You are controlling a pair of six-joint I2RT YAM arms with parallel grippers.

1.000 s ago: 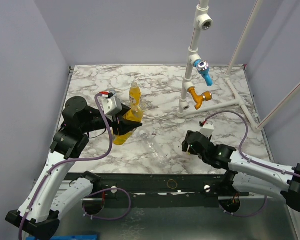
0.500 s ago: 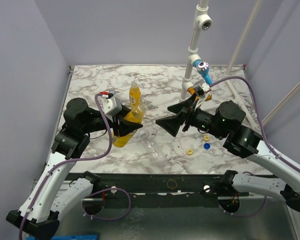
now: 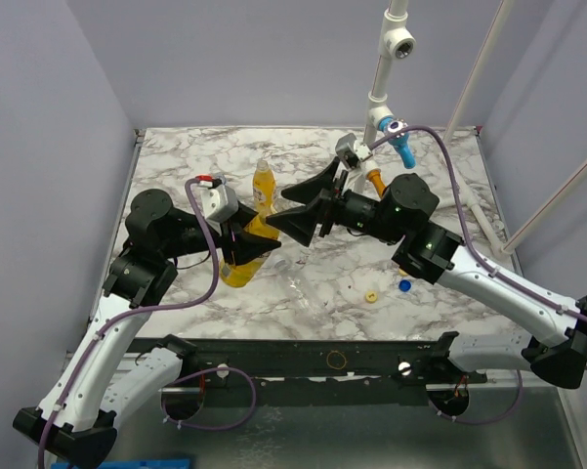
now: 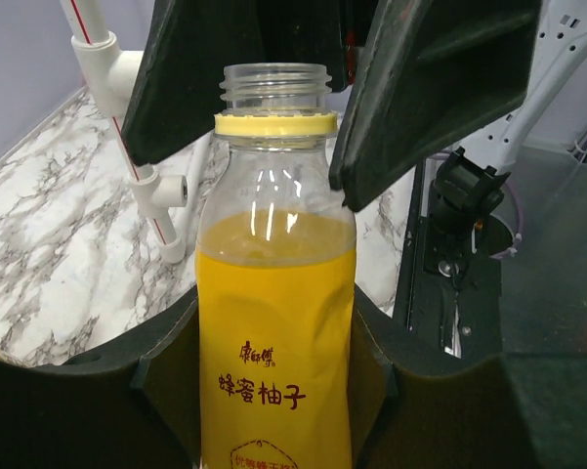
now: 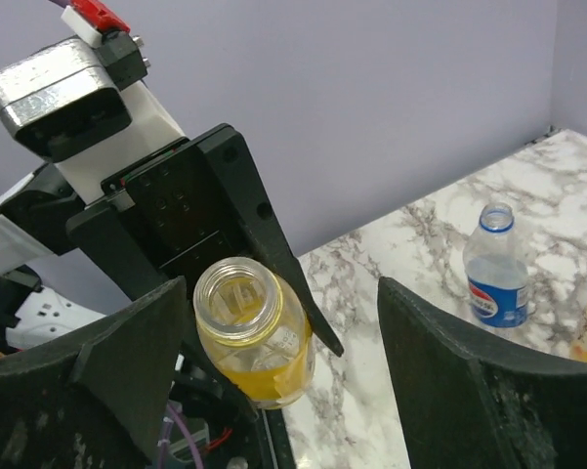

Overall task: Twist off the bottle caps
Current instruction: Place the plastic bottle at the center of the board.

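Observation:
My left gripper (image 3: 246, 250) is shut on a yellow-orange bottle (image 3: 236, 264) and holds it tilted; in the left wrist view my left gripper (image 4: 273, 381) clasps the labelled body (image 4: 275, 332). The bottle's mouth (image 5: 236, 296) is open, with only a yellow ring under it. My right gripper (image 3: 281, 212) is open, and its fingers (image 4: 440, 88) stand either side of that mouth. A second yellow bottle (image 3: 264, 186) stands behind. The Pepsi bottle (image 5: 496, 272) stands uncapped. A yellow cap (image 3: 371, 296) and the blue cap (image 3: 404, 285) lie on the table.
A white pipe frame (image 3: 376, 98) with a blue valve (image 3: 402, 147) and an orange valve (image 3: 374, 179) stands at the back right. The marble table (image 3: 176, 156) is walled by purple panels. Something clear (image 3: 301, 283) lies near the front middle.
My right arm has swung up from the front right of the table and leftwards to the held bottle's mouth. The caps it covered now show. The left arm has held still.

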